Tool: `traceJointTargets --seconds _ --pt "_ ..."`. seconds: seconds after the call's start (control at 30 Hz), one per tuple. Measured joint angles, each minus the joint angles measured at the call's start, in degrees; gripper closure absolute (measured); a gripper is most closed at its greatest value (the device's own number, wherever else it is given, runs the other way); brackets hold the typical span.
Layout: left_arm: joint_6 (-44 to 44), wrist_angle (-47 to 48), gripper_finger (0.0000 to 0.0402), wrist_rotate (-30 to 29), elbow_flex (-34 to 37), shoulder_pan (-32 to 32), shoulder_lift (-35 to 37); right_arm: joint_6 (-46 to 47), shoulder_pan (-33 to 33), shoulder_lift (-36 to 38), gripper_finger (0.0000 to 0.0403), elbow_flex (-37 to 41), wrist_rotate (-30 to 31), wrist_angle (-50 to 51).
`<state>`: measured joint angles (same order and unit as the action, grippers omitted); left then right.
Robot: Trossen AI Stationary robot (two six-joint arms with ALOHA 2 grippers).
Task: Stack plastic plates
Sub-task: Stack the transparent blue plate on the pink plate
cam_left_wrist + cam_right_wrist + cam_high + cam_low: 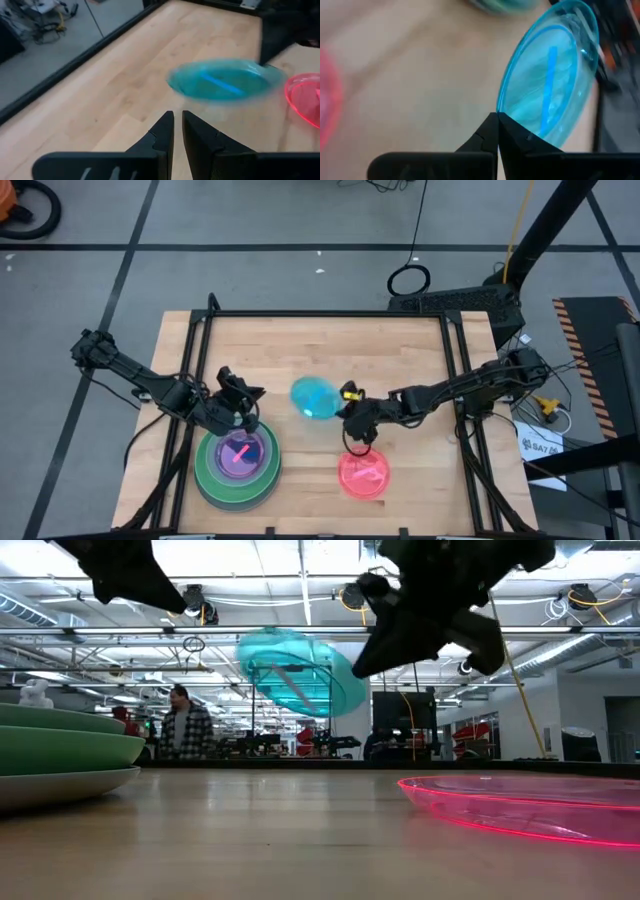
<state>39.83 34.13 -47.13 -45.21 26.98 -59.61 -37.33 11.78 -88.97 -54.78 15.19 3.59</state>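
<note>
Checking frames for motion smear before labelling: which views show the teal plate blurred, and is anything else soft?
Left wrist view: teal plate smeared, its edges soft. Right wrist view: plate fairly crisp, table and pink plate behind it blurred. Low view: teal plate sharp-edged, dark arms backlit by ceiling lights.

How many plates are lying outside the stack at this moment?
2: a teal plate held above the table by the right hand, and a pink plate flat on the table. None seems hidden.
</note>
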Motion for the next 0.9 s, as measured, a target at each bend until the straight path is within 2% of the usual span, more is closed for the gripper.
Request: traceJointTargets --seconds 0.1,0.23,0.37,0.63,0.9 --pt "-1.27 0.04 0.0355 -2.3 0.0 0.0 0.0 -5.2 -0.1 -0.38 0.0403 0.02 -5.99 -4.24" --pt "-2.89 0.09 0.0355 -2.97 0.02 0.0 0.0 -11.22 0.03 -2.63 0.0403 -0.3 -7.82 -11.12" --pt "-2.85 0.26 0.0355 -5.59 0.02 0.0 0.15 -12.46 0.02 -7.71 0.0403 -5.18 -11.01 -11.22" --pt "-4.4 1.19 0.0355 -7.26 0.02 0.0 1.62 -19.37 2.23 -19.42 0.0403 -17.84 -10.69 -10.14" --pt "-5.71 2.73 0.0355 -12.45 0.02 -0.14 2.48 -25.13 3.68 -24.26 0.0403 -25.05 -10.99 -8.82"
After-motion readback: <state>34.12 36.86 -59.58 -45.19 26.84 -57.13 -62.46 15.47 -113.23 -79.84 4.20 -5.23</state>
